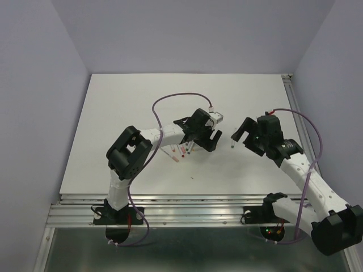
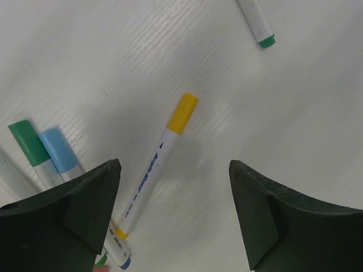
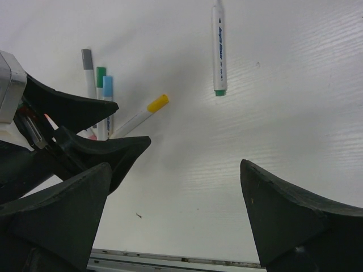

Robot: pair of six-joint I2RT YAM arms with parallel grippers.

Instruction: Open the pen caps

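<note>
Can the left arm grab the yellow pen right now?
Probably yes. The yellow pen lies flat on the table between the open jaws of the left arm, with nothing on top of it.

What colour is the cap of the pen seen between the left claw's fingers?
Yellow. The cap shows best in the left wrist view.

A white tabletop (image 1: pixel 130 107) sits boxed in by plain lavender walls (image 1: pixel 187 34) at the back and both sides. Aluminium rails (image 1: pixel 198 202) line its near edge (another runs up the right side), and the light is soft and even.
</note>
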